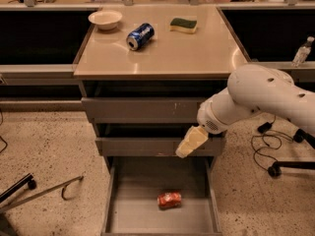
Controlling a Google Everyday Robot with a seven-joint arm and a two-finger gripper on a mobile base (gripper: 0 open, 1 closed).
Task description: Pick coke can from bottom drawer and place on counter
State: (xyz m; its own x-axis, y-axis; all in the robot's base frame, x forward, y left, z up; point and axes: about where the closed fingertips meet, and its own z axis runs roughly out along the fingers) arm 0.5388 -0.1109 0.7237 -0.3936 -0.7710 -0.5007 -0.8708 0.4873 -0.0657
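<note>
The coke can (169, 199) lies on its side on the grey floor of the open bottom drawer (128, 215), near the middle. My gripper (189, 143) hangs on the white arm in front of the middle drawer face, above and a little right of the can, and is apart from it. The beige counter (187, 48) tops the cabinet above.
On the counter lie a blue can (140, 36) on its side, a white bowl (105, 19) and a green-yellow sponge (183, 24). A metal bar (44, 191) lies on the floor at left. Cables and a chair base (283, 166) sit at right. A plastic bottle (302, 51) stands at far right.
</note>
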